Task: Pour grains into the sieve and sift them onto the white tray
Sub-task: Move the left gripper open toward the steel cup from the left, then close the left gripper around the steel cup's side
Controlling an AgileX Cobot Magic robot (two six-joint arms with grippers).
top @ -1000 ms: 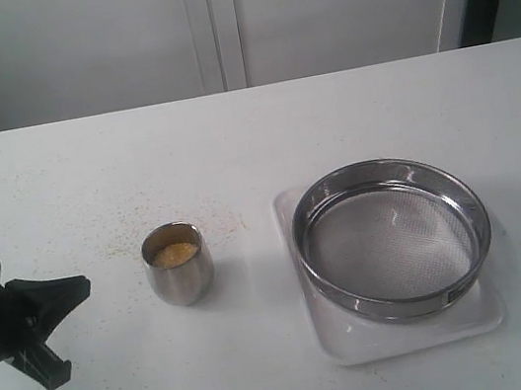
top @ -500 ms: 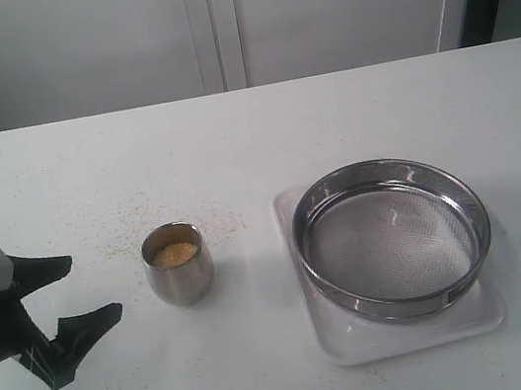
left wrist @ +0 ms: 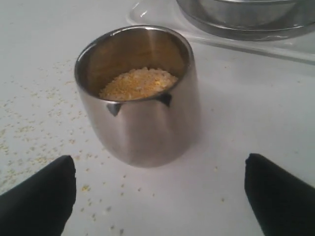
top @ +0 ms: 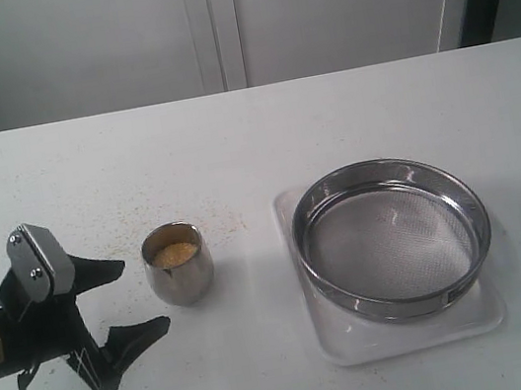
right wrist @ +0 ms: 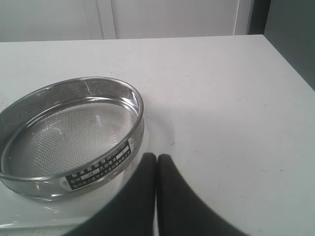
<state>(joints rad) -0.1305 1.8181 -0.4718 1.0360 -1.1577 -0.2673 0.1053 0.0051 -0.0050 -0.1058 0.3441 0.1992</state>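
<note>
Fine yellow-orange and paler grains (left wrist: 139,83) sit inside a small rounded shiny steel cup (top: 178,265), filling it roughly halfway; nothing is poured yet. The cup stands upright on the white table (top: 231,140), with a few loose granules (top: 127,232) scattered around it. To its right and clearly apart is the wide shallow round steel sieve (top: 399,304) with its wire-mesh bottom. The mesh is empty, and the sieve rests on the flat white rectangular tray (top: 414,337), likely staged that way so sifted material drops straight onto the tray.

The left gripper (top: 140,295) is low beside the cup on the side away from the sieve. Its black fingers (left wrist: 42,196) are spread wide, wider than the cup, with the tips near the cup but not touching it. It holds nothing and looks lined up for a side grasp.

The right gripper (right wrist: 156,160) shows only in its wrist view. Its fingers are pressed together with nothing between them, just beside the sieve's labelled wall. They do not touch the tray.
</note>
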